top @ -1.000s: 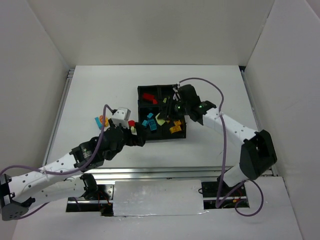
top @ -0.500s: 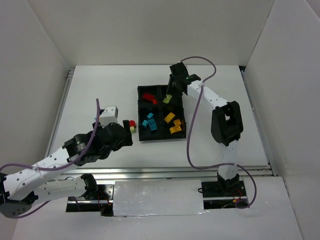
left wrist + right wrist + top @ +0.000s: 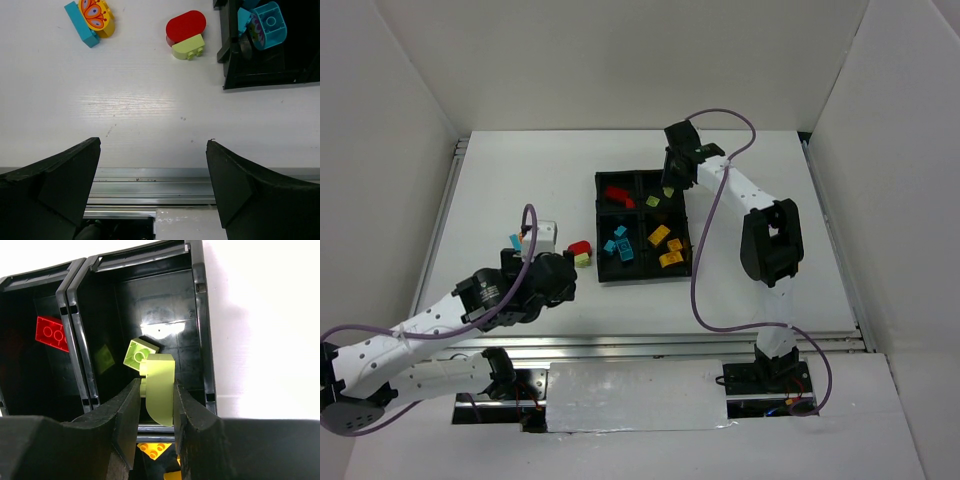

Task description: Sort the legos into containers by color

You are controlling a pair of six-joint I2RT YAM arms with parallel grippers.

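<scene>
Right pincer [image 3: 156, 402] clenches 1 lime brick [image 3: 160, 375] over compartment [image 3: 199, 320] beneath its tips. Risk: release too far wristward, brick lands among orange bricks [image 3: 152, 450]. Left pincer [image 3: 152, 145] gapes, empty.

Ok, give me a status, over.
Right claw shut on lime brick over lime compartment. Left claw open, empty. Four loose bricks on table. Nothing blocking.

White-shelled arms [image 3: 430, 322] with black joints, looping mauve cables [image 3: 720, 111] and black wedge-shaped end effector fingers [image 3: 55, 185].
</scene>
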